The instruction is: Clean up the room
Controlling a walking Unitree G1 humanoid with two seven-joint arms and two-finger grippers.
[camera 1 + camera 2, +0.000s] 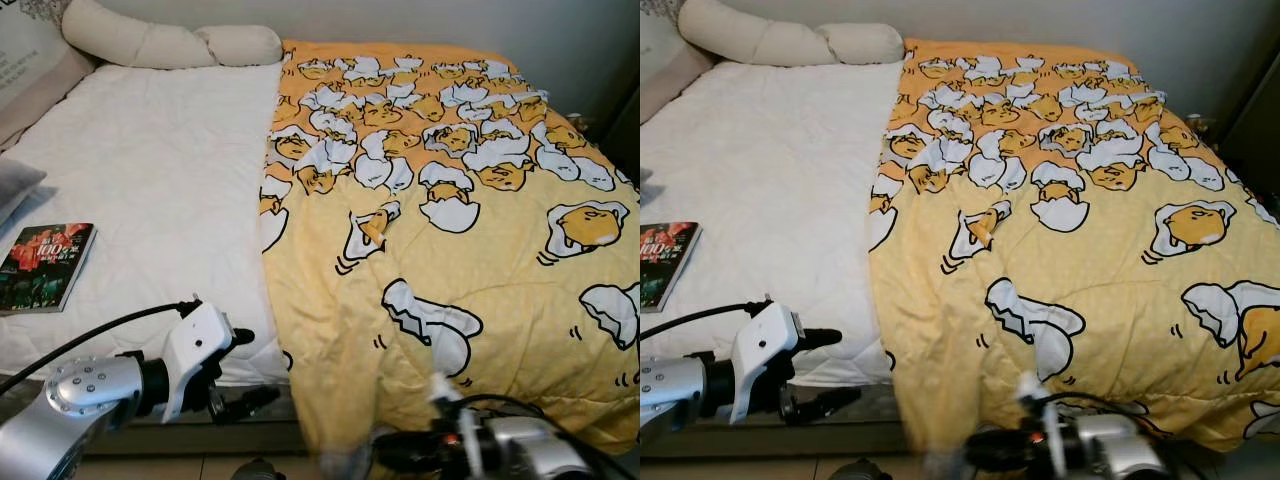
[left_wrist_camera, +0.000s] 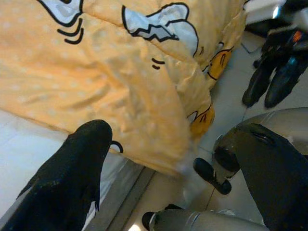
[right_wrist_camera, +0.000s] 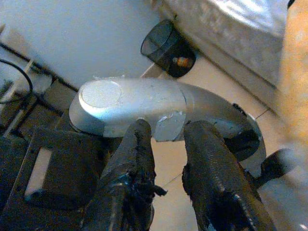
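- Half the bed (image 1: pixel 150 180) lies under the yellow egg-print quilt (image 1: pixel 470 250), from 12 down to 5 o'clock; its hem overhangs the foot.
- Quilt judged soft, bulky, light; best pinched at the hem corner.
- Left gripper (image 2: pixel 163 159) gapes wide, empty, beside that hem.
- Right gripper (image 3: pixel 168 159): fingers narrowly parted, holding nothing.
- Book (image 1: pixel 45 265) at 9 o'clock.

The bed (image 1: pixel 150 180) carries a white quilted mattress cover, bare on the robot's left half. A yellow duvet (image 1: pixel 470 250) printed with egg characters lies spread over the right half, its foot edge hanging over the end of the bed toward the tiled floor (image 2: pixel 226 110). A long cream bolster pillow (image 1: pixel 165 42) lies across the head of the bed on the left. A book (image 1: pixel 45 265) with a dark red cover lies flat near the left edge, and a grey cushion corner (image 1: pixel 15 185) rests just beyond it.
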